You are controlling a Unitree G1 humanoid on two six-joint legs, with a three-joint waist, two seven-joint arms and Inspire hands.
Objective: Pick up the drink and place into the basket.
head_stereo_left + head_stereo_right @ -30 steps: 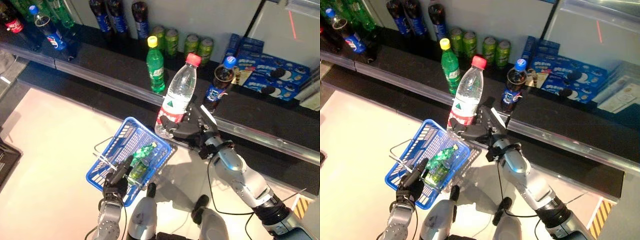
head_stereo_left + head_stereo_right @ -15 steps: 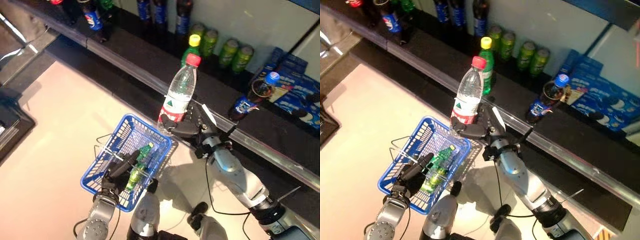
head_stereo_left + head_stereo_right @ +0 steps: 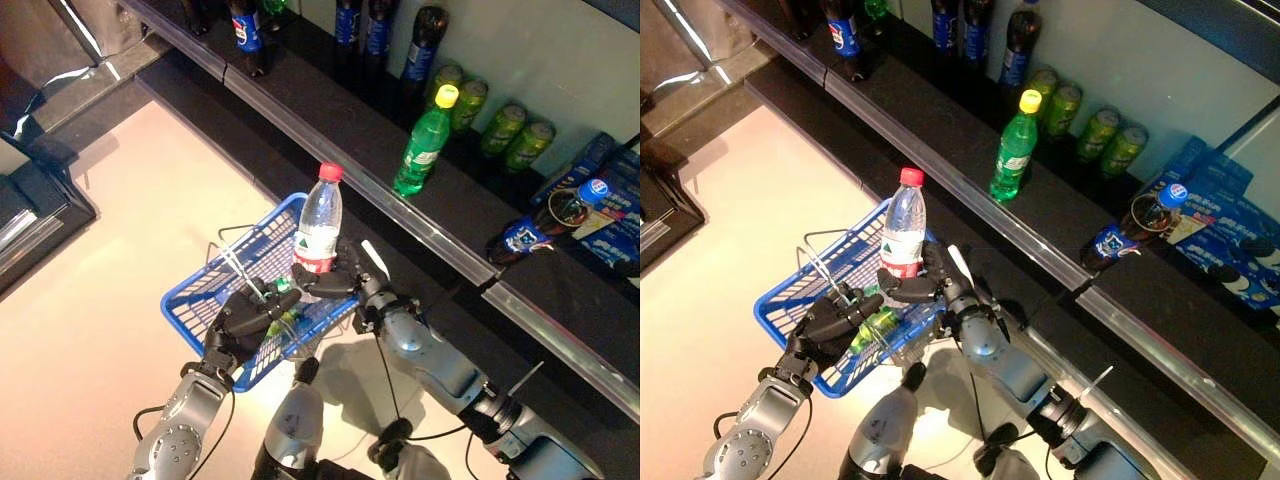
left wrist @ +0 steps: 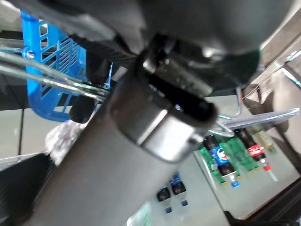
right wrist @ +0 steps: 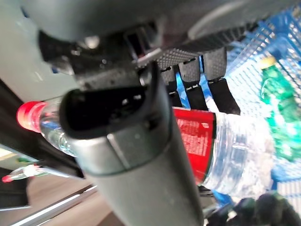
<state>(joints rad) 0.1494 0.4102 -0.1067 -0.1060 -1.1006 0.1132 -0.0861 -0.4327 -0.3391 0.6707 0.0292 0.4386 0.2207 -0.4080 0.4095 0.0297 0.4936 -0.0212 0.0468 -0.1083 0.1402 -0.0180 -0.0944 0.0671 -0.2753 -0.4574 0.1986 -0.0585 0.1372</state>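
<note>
Left hand (image 3: 243,318) grips the wire handle (image 3: 232,268) of the blue basket (image 3: 205,301); 1 green bottle (image 3: 878,325) lies inside. Right hand (image 3: 345,283) is closed around the upright water bottle (image 3: 318,232), held over the basket's far rim. Beyond, the shelf (image 3: 400,150) carries more drinks.

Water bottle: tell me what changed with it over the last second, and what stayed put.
The right hand has carried the clear water bottle from beside the basket's far rim to over the blue basket, upright; it is not released. The camera also swung, so the shelf's shift is not real movement. Unchanged: the right hand stays curled round the bottle, the left hand still holds the basket's wire handle, and the green bottle lies inside.
</note>
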